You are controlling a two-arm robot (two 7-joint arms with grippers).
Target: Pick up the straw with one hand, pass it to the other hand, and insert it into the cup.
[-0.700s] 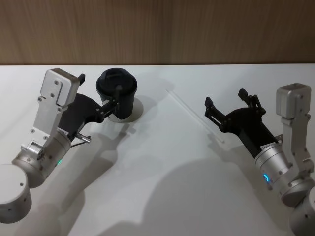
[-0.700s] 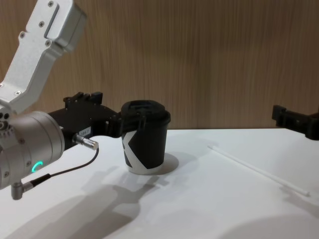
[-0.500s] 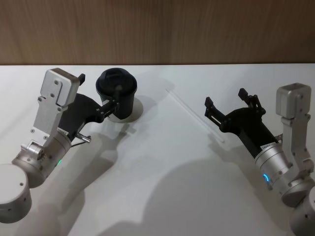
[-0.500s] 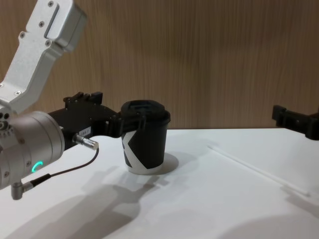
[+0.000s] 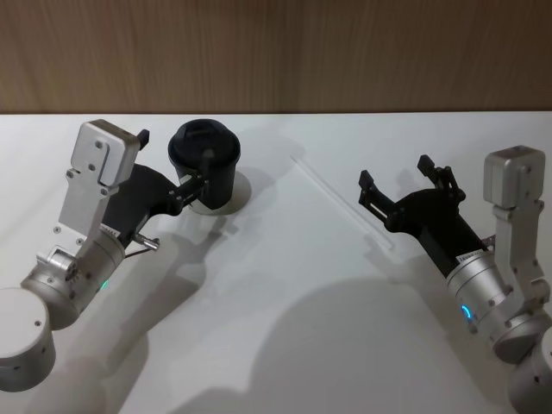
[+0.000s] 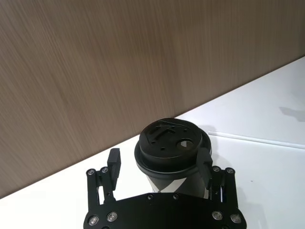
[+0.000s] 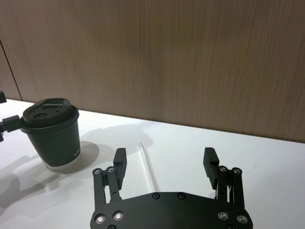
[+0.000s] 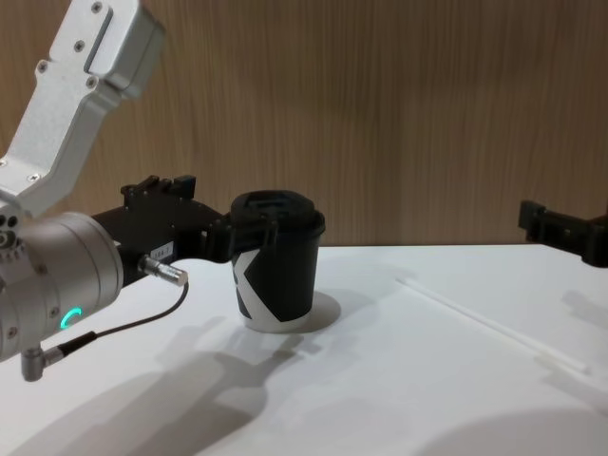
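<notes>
- The left gripper (image 6: 159, 160), a long black claw on a rounded silver arm, is spread wide around the black paper cup with a black plastic lid (image 8: 275, 271). One finger (image 6: 205, 162) sits close against the lid's rim, though contact cannot be told. The other finger (image 6: 114, 162) stands apart from the lid.
- The right gripper (image 5: 395, 177), a black blocky claw, hangs released and grasps nothing, well to the cup's right.
- The long, thin white straw (image 5: 342, 200) lies flat on the white table top (image 5: 285, 328), right of the cup. One end is nearer the cup and the other is just beside the right gripper.
- The cup stands upright before the brown wooden wall (image 5: 276, 52).
- A thin dark cable with a metal plug (image 8: 161, 273) hangs left of the cup.
</notes>
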